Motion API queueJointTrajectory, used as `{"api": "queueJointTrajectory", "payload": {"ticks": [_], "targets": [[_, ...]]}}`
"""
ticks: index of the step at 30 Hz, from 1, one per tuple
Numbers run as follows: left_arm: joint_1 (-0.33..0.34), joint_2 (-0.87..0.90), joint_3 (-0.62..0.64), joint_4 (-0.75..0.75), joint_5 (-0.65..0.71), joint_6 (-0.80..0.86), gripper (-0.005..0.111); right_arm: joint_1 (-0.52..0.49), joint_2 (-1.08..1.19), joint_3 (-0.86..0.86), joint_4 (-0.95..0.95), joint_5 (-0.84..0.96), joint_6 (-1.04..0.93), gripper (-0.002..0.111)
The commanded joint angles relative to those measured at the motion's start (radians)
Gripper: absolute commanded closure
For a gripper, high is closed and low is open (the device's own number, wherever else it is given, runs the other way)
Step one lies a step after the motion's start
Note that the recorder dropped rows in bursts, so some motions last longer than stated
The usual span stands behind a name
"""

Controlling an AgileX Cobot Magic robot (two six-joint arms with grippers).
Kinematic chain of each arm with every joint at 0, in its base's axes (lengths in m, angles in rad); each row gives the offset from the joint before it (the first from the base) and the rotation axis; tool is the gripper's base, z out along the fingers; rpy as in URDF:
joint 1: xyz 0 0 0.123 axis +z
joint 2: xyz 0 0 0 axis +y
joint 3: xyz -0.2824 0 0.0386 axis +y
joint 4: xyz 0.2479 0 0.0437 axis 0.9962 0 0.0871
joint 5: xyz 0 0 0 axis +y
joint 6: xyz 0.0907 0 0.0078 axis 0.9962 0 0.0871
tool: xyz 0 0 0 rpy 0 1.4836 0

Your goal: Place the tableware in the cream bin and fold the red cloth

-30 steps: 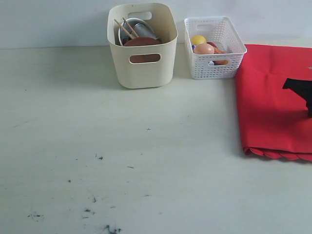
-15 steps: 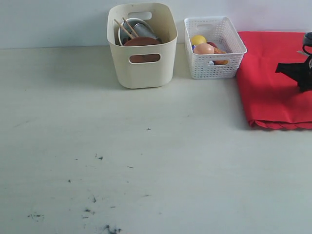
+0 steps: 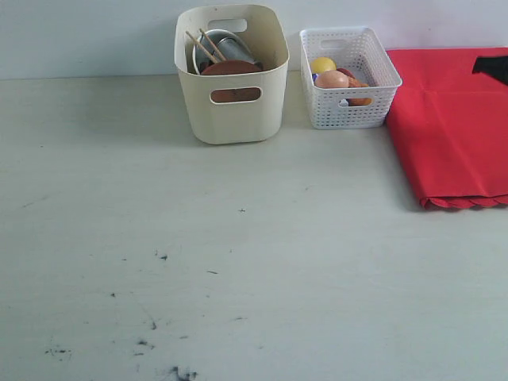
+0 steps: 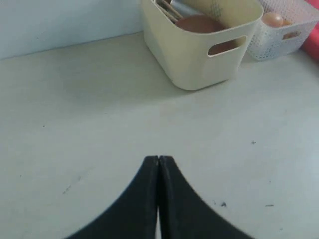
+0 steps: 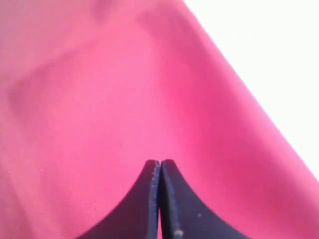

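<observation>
Dragged back toward the wall (image 3: 95, 32), the red cloth (image 3: 452, 127) lies right of the lattice basket (image 3: 349, 115), scalloped edge facing me, right gripper (image 5: 159, 164) shut on nothing above it.

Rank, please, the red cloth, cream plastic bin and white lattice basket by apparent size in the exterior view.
1. red fabric cloth, cut off by the frame
2. tall cream plastic bin
3. white lattice basket
</observation>
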Motion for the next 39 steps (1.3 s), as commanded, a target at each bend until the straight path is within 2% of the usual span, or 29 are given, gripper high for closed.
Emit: {"api": "queueJointTrajectory", "payload": {"ticks": [1,9,15,36,39], "targets": [[0.001,-0.039,0.021,-0.121,-0.086,-0.013,0.106,0.016,-0.135,0.011,-0.001,-0.007,-0.054,0.108],[0.001,-0.189,0.154,-0.178,-0.26,-0.016,0.106,0.023,-0.309,0.184,-0.007,-0.057,-0.056,0.108],[0.001,-0.259,0.171,-0.218,-0.229,-0.026,0.106,0.023,-0.345,0.214,0.021,-0.057,-0.05,0.108],[0.001,-0.278,0.174,-0.214,-0.245,-0.003,0.106,0.023,-0.345,0.214,0.021,-0.057,-0.048,0.108],[0.039,-0.328,0.19,-0.216,-0.286,0.019,0.106,0.023,-0.345,0.214,0.021,-0.057,-0.048,0.108]]}}
